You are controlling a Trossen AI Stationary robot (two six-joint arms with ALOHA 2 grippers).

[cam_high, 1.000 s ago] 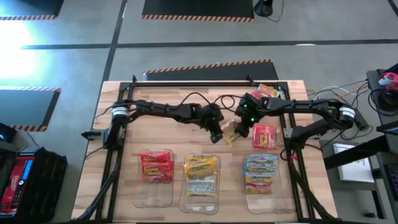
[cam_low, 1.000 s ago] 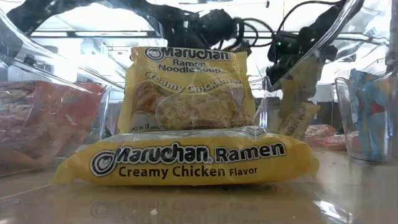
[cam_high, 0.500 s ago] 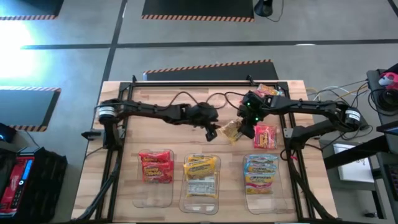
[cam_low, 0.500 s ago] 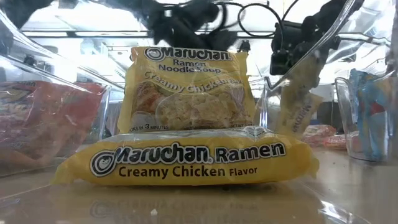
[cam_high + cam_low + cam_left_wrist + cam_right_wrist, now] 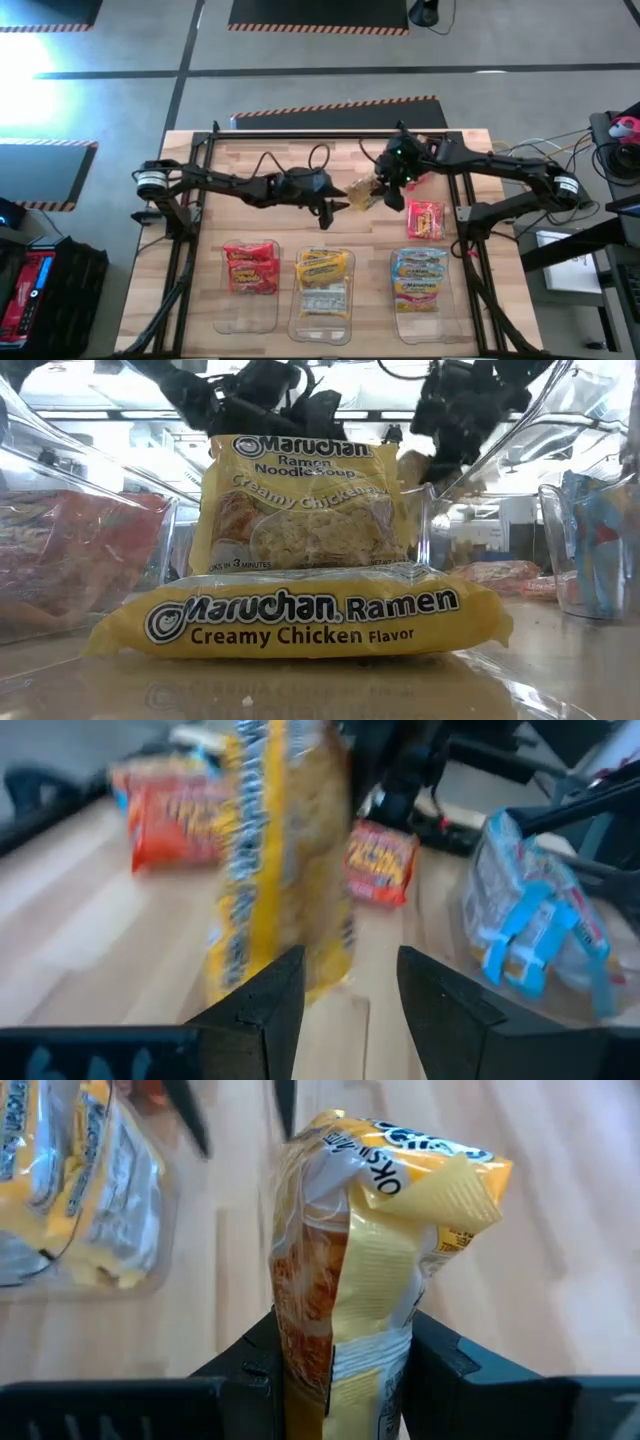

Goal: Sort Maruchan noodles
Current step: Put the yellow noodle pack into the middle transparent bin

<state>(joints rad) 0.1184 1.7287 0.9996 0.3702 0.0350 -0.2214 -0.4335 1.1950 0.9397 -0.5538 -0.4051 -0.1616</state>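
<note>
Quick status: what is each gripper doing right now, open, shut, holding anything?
Left gripper: open, empty, facing the yellow noodle packet.
Right gripper: shut on the yellow noodle packet, held above the table.

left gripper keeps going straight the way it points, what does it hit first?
Most likely the yellow packet that the right gripper holds up: it hangs right ahead of the left gripper, whose jaws stand open. Depth is unclear, so the gap can't be judged. Red packets lie beyond.
</note>
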